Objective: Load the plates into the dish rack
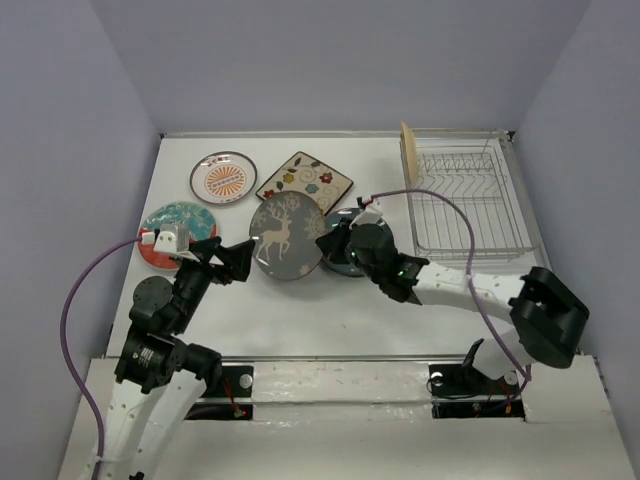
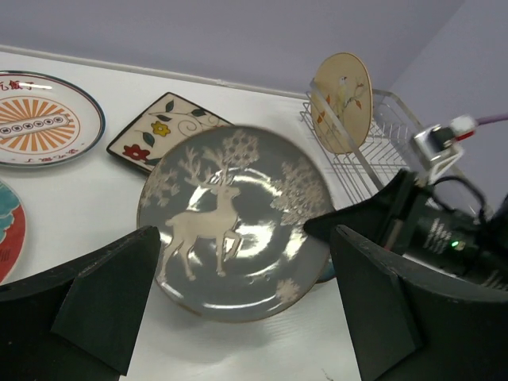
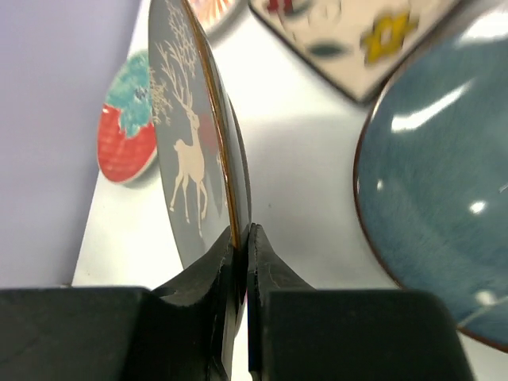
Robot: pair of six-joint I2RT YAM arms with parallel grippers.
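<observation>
My right gripper (image 1: 328, 243) is shut on the rim of the grey tree-patterned plate (image 1: 286, 236) with a deer on it and holds it lifted and tilted; the right wrist view shows that plate (image 3: 184, 151) edge-on between the jaws. My left gripper (image 1: 232, 255) is open and empty just left of it, and the left wrist view shows the plate (image 2: 230, 214) ahead of its jaws. The dark teal-blue plate (image 1: 345, 262) lies under my right wrist. The orange-sunburst plate (image 1: 223, 178), teal-and-red plate (image 1: 172, 228) and square floral plate (image 1: 305, 179) lie flat. The cream bird plate (image 1: 408, 152) stands in the dish rack (image 1: 466, 200).
The rack stands at the back right by the right wall. Purple cables run from both wrists. The table's near edge holds the arm bases.
</observation>
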